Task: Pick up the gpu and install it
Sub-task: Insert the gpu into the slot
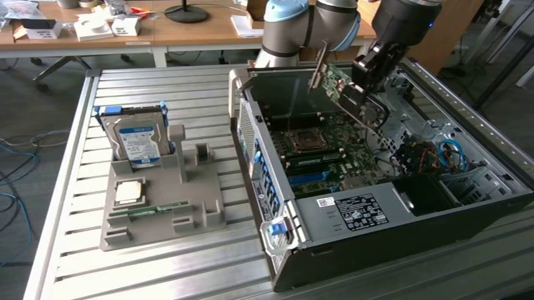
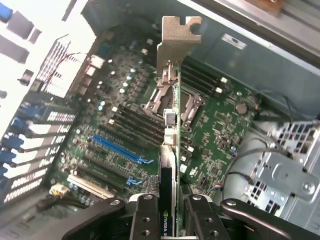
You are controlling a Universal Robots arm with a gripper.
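The gpu [image 1: 338, 84] is a thin green circuit card with a pale metal end bracket [image 2: 176, 40]. It hangs tilted above the open computer case [image 1: 376, 169], over the motherboard [image 1: 334, 153]. My gripper [image 1: 367, 72] is shut on its rear edge. In the wrist view the gpu [image 2: 170, 165] runs edge-on between my fingers [image 2: 145, 220], with the black and blue expansion slots [image 2: 117, 150] of the motherboard [image 2: 220, 135] below it. The card is apart from the slots.
A grey fixture tray [image 1: 159, 194] on the slatted table [image 1: 167, 262] holds a blue-labelled hard drive [image 1: 137, 140], a processor chip [image 1: 129, 192] and a green memory stick [image 1: 150, 210]. Case walls, drive cage and cables [image 1: 434, 156] surround the motherboard. A desk stands behind.
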